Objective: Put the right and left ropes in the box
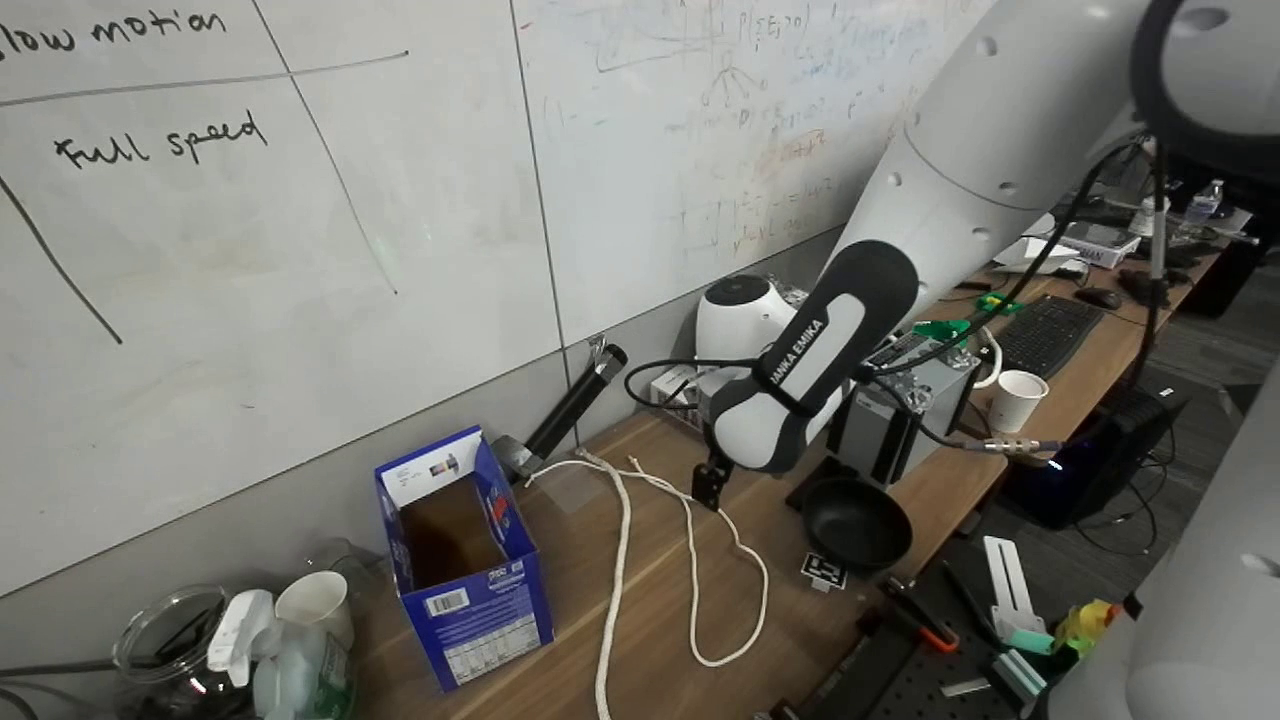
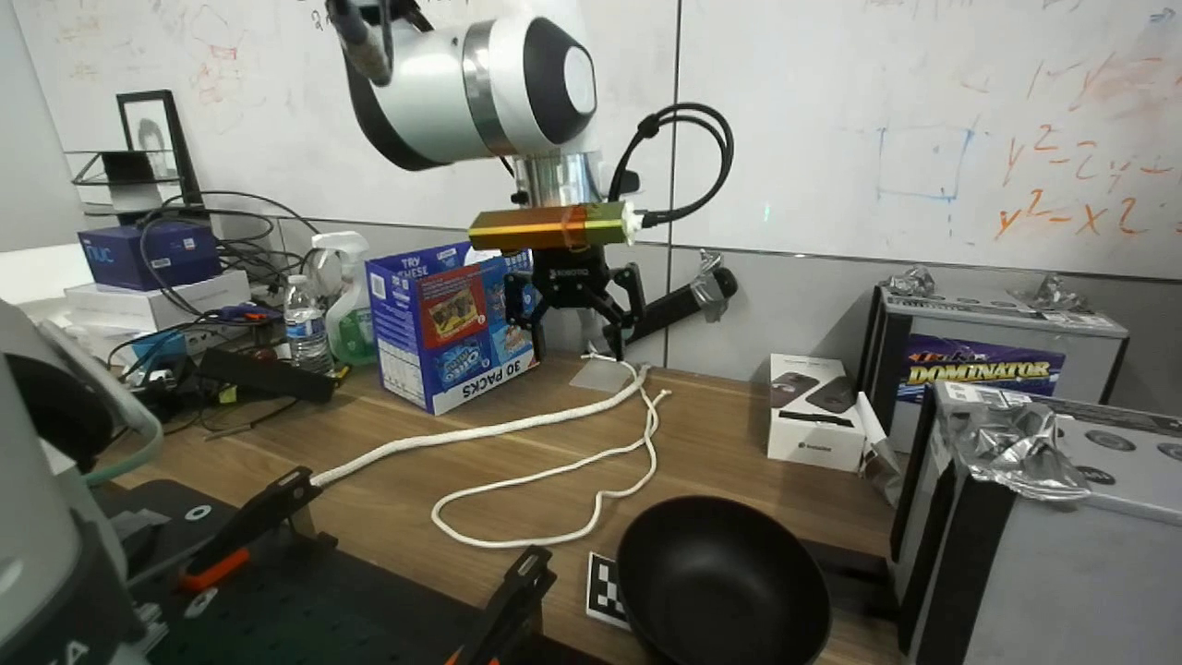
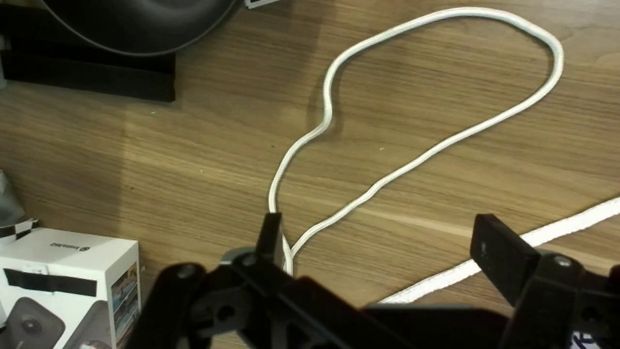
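Gripper (image 2: 577, 342): hangs above the table (image 3: 208, 160), pointing down, with fingers (image 3: 501, 257) spread wide apart
Arm (image 2: 443, 102): reaches over the table from above, carrying an orange-and-gold block (image 2: 549, 226) just above the gripper
Thin rope (image 3: 327, 104): lies on the table below the gripper in a long loop, with both ends toward the wall (image 2: 785, 314); passes behind one fingertip in the wrist view, cannot tell if touching
Thick rope (image 3: 574, 223): lies on the table beside the loop; meets the thin rope near the wall; passes behind the opposite fingertip in the wrist view, cannot tell if touching; runs out to the tip of a black-and-orange tool (image 2: 254, 519) in an exterior view
Box (image 1: 490, 625): stands upright on the table near the wall, beside the thick rope and apart from the gripper, with top open; shows blue sides and, in an exterior view, a brown inside
Black tube (image 1: 568, 412): stands tilted by the wall near the box, wrapped at the ends with silver tape
Pan (image 2: 725, 591): sits beside the loop, next to a patterned card (image 2: 605, 591)
White carton (image 2: 817, 443): stands near two grey cases (image 2: 1062, 554)
Spray bottle (image 2: 354, 305): stands on the box's side away from the thick rope, near a white cup (image 1: 330, 615)
Whiteboard (image 1: 430, 200): rises behind, marked with handwriting
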Available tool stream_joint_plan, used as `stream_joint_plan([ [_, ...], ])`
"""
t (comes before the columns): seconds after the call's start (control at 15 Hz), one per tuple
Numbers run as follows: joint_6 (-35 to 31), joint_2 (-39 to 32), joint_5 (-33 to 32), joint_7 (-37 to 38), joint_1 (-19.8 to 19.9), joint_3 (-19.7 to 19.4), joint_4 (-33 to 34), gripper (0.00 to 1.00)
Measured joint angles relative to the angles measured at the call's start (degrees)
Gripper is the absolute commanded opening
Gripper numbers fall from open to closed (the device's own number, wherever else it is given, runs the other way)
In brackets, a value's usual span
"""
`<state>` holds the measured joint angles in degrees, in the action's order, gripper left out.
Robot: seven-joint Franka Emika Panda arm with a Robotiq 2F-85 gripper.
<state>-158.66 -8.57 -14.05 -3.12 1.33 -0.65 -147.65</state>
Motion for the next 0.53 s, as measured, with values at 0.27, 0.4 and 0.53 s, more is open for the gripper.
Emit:
stream_joint_plan([
  [0.27, -1.6, -9.0, 0.2, -4.2, 0.9, -0.5, 6.8, 1.00],
  [0.4, -1.6, -13.5, 0.7, -6.2, 1.4, -0.4, 10.9, 1.00],
  [0.53, -1.6, -17.6, 1.5, -8.2, 2.2, -0.1, 14.8, 1.00],
])
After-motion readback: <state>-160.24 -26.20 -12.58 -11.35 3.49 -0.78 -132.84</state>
